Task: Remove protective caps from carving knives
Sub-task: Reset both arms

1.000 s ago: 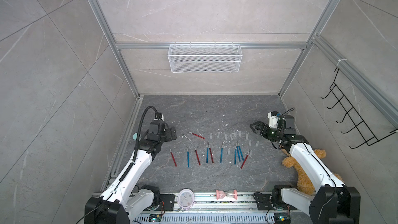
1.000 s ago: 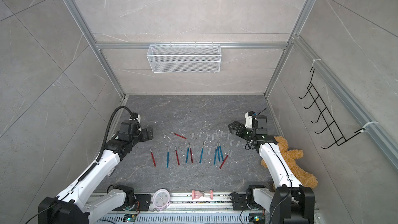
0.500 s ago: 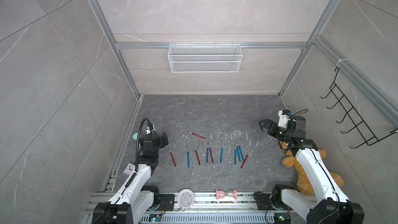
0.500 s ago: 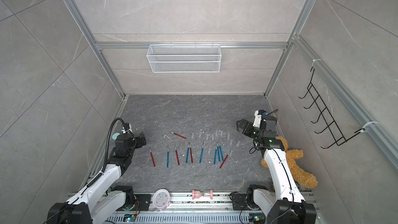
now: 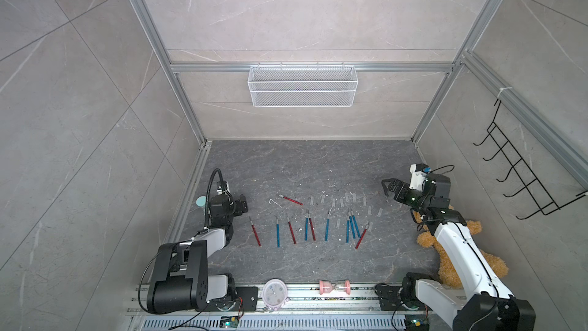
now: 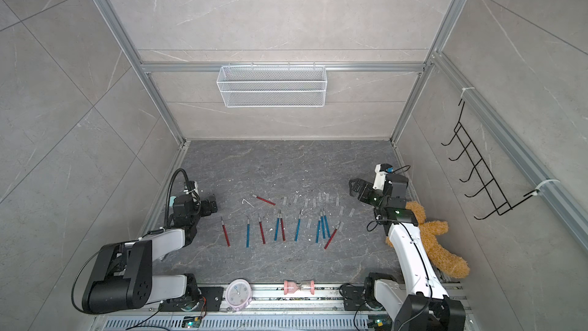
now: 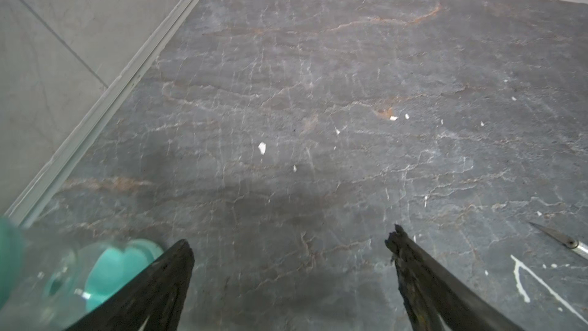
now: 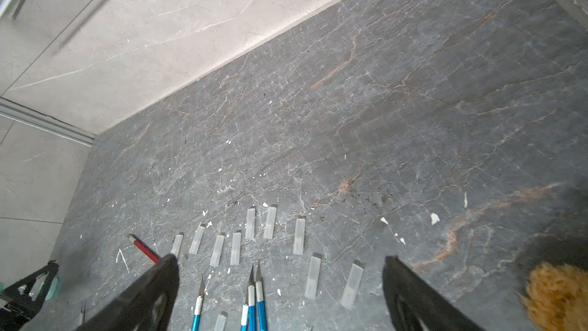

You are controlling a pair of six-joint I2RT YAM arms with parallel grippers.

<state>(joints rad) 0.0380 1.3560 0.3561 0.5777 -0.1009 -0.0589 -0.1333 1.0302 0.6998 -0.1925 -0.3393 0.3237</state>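
Both sets of jaws stood spread wide with nothing between them: the left gripper (image 7: 291, 240) over bare dark stone tabletop (image 7: 318, 74), the right gripper (image 8: 280, 259) above the short translucent plastic protective caps (image 8: 250, 223). The thin red- and blue-handled carving knives (image 5: 326, 227) lay flat in a loose row just beyond the pink hourglass (image 5: 334, 287), their long axes running away from it toward the back wall and their bare silver tips pointing away from it. One red knife (image 5: 291, 200) lay crosswise farther out. The sleeves lay scattered loose beyond the tips, mostly parallel to the handles. Stripping looked all but done. Any sleeve left on would want one gripper pinning the handle while the other pulls straight along the axis, clear of the blade's edge.
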